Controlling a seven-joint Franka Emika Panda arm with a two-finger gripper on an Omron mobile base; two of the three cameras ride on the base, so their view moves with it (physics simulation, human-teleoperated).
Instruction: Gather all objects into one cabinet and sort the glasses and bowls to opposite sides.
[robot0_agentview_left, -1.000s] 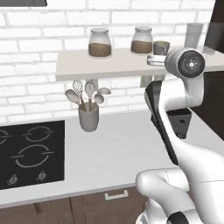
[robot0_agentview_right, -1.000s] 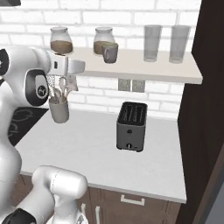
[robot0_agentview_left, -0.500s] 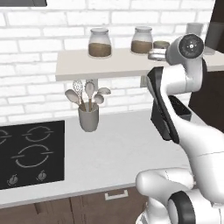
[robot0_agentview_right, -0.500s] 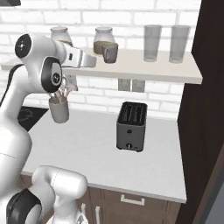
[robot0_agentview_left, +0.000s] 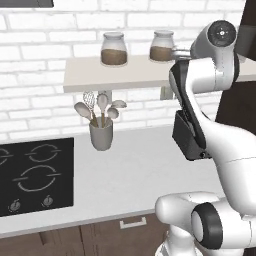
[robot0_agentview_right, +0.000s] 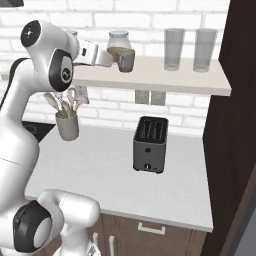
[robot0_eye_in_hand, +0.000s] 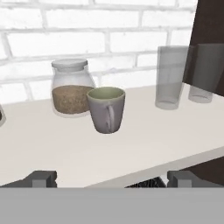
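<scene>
A grey-green mug (robot0_eye_in_hand: 106, 109), one of the glasses, stands upright on the pale wall shelf (robot0_eye_in_hand: 144, 144) in front of a lidded jar (robot0_eye_in_hand: 70, 87). In the right base view the mug (robot0_agentview_right: 125, 60) sits at the shelf's left part, and my gripper (robot0_agentview_right: 113, 60) is just left of it at the same height. In the hand view my gripper (robot0_eye_in_hand: 111, 179) is open, its fingertips (robot0_eye_in_hand: 41, 178) wide apart with the mug ahead between them, untouched. The dark brown cabinet (robot0_agentview_right: 242, 100) rises to the right of the shelf. The bowls are out of view.
Two tall clear tumblers (robot0_agentview_right: 173, 48) stand on the shelf's right part by the cabinet. A dark toaster (robot0_agentview_right: 150, 145) and a grey utensil holder (robot0_agentview_right: 67, 125) stand on the counter (robot0_agentview_right: 105, 180) below. A second jar (robot0_agentview_left: 114, 49) is further left; a black hob (robot0_agentview_left: 32, 175) lies at left.
My arm has swung up and to the right along the shelf, bringing the hand close to the grey-green mug. The jaws stayed open.
</scene>
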